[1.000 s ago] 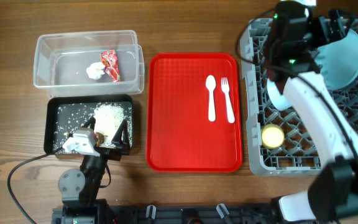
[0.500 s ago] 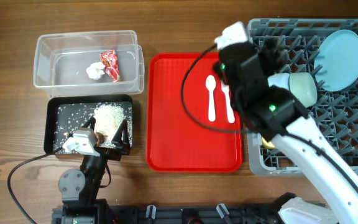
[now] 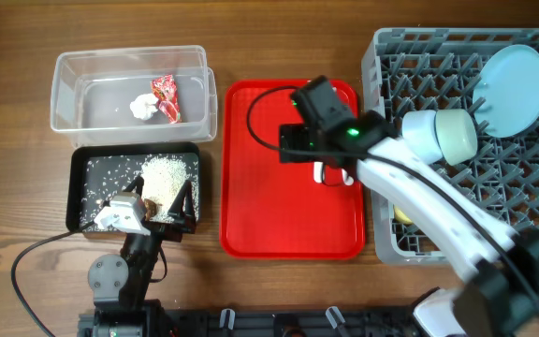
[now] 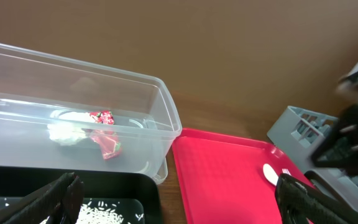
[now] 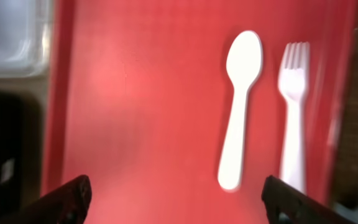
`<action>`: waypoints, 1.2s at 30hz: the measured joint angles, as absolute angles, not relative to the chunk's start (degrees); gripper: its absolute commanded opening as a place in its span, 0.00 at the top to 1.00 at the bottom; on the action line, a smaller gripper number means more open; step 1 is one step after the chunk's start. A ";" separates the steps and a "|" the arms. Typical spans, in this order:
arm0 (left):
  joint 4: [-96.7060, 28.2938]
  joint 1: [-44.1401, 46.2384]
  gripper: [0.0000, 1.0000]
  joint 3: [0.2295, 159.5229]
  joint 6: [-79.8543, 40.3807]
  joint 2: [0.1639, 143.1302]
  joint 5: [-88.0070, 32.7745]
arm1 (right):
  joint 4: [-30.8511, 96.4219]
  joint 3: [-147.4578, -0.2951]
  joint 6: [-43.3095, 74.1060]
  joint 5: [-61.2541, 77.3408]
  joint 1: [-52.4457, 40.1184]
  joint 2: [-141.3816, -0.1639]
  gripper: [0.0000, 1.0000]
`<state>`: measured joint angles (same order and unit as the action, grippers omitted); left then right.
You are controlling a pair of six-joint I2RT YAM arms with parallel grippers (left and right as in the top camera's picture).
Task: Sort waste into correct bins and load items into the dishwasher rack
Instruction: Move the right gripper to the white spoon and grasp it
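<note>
My right gripper (image 3: 314, 148) hangs open and empty over the red tray (image 3: 260, 206), just short of the white spoon (image 5: 238, 112) and fork (image 5: 294, 118); its jaws (image 5: 179, 202) are wide apart. In the overhead view my arm hides most of both. The grey rack (image 3: 410, 56) holds the light-blue plate (image 3: 513, 84), mint-green bowl (image 3: 458, 131), light-blue bowl (image 3: 419, 136) and a partly hidden yellow cup (image 3: 402, 213). The clear tub (image 3: 92, 70) holds the red wrapper (image 3: 167, 98) and white tissue (image 3: 141, 107). The black tray (image 3: 82, 159) holds rice (image 3: 165, 173). My left gripper (image 3: 164, 201) is open over it.
The left wrist view shows the tub (image 4: 160, 99), the wrapper (image 4: 104, 134), the tissue (image 4: 64, 132), the red tray (image 4: 229, 180) and a rack corner (image 4: 300, 127). My right arm stretches from the bottom right across the rack's left edge. Bare wood lies round everything.
My right arm has swung left from the rack to above the red tray, over the spoon and fork. The plate and bowls now rest uncovered in the rack. The left arm has not moved.
</note>
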<state>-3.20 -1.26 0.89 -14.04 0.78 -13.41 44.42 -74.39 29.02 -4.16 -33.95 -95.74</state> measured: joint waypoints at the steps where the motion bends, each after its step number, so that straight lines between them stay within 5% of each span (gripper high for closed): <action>1: -3.18 -1.26 0.00 0.89 -14.02 0.78 -13.41 | 43.09 -74.39 29.54 -3.84 -33.50 -98.00 0.21; 17: -3.20 -1.26 0.00 0.86 -14.02 0.78 -13.41 | 38.02 -74.39 29.65 -1.04 -24.32 -110.85 0.37; 21: -3.18 -1.26 0.00 0.86 -14.02 0.78 -13.41 | 38.11 -74.41 28.82 -0.58 -24.38 -114.24 0.53; 24: -3.18 -1.26 0.00 0.86 -14.02 0.78 -13.41 | 37.91 -74.63 28.40 0.19 -24.38 -114.34 0.81; 27: -3.18 -1.26 0.00 0.86 -14.02 0.78 -13.41 | 37.93 -74.61 28.56 1.02 -24.38 -114.41 0.96; 36: -3.18 -1.26 0.00 0.86 -14.02 0.78 -13.41 | 38.41 -74.72 28.14 1.91 -24.38 -114.17 0.96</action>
